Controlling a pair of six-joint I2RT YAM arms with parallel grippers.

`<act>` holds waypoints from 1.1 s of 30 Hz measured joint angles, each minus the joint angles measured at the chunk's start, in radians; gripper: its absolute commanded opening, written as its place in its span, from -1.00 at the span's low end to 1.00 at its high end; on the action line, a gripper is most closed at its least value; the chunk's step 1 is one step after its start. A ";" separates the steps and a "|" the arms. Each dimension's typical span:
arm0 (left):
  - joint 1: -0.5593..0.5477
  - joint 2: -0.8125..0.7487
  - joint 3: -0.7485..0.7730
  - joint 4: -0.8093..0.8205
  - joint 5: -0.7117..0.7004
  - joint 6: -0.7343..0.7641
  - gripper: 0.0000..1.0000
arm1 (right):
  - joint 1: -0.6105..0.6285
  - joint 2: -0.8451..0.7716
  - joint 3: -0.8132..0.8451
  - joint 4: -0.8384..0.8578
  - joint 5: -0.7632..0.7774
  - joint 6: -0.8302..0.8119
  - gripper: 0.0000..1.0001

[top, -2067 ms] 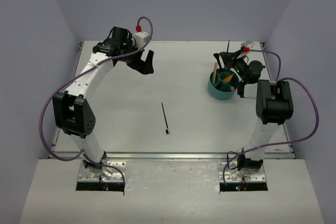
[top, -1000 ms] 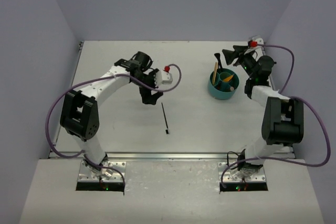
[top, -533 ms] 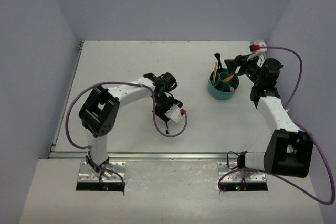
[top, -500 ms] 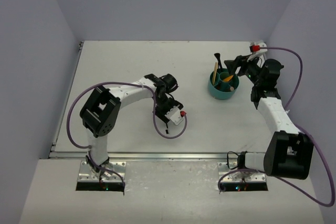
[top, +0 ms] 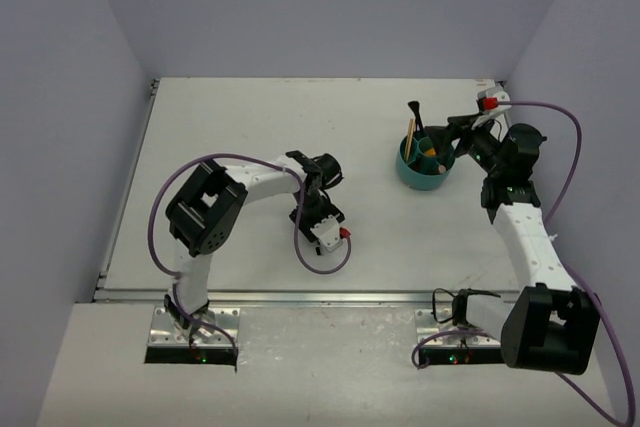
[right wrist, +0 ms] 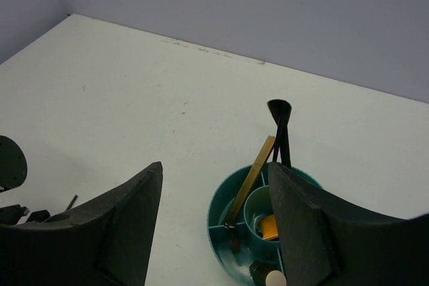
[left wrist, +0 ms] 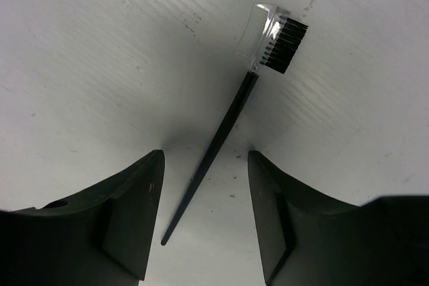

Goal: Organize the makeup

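Observation:
In the left wrist view, a thin black brush (left wrist: 221,132) with a clear comb head lies on the white table. Its handle runs down between the fingers of my left gripper (left wrist: 205,159). That gripper is open, with a gap on each side of the handle. From above, my left gripper (top: 318,219) points down at mid-table and hides the brush. My right gripper (right wrist: 214,169) is open and empty, hanging above and right of the teal divided container (right wrist: 224,212). The container holds a wooden stick (right wrist: 251,179), a black brush (right wrist: 280,132) and an orange wedge (right wrist: 269,226).
The teal container (top: 425,162) stands at the back right of the table (top: 230,127), with my right gripper (top: 450,132) just beside it. A purple cable loops off each arm. Grey walls enclose the table on three sides.
My left arm swung from the back left to mid-table and came down over the black brush, its jaws narrowing. The right arm lifted back to the right of the container.

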 measured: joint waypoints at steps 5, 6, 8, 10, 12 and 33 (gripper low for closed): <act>-0.013 0.004 0.002 -0.009 -0.027 -0.023 -0.33 | 0.004 -0.020 -0.001 -0.019 -0.016 -0.001 0.29; -0.016 0.005 0.002 -0.011 -0.032 -0.027 -0.35 | 0.005 -0.021 -0.001 -0.029 -0.019 -0.004 0.29; -0.021 0.007 0.005 -0.017 -0.041 -0.028 -0.53 | 0.005 -0.021 -0.001 -0.047 -0.022 -0.015 0.30; -0.026 0.011 0.011 -0.026 -0.048 -0.028 -0.82 | 0.005 -0.022 -0.002 -0.063 -0.022 -0.028 0.31; -0.031 0.018 0.019 -0.042 -0.053 -0.033 -1.00 | 0.005 -0.026 -0.004 -0.072 -0.022 -0.041 0.31; 0.059 0.142 0.239 0.077 0.154 -0.601 -1.00 | 0.005 -0.043 0.044 -0.174 0.019 0.025 0.47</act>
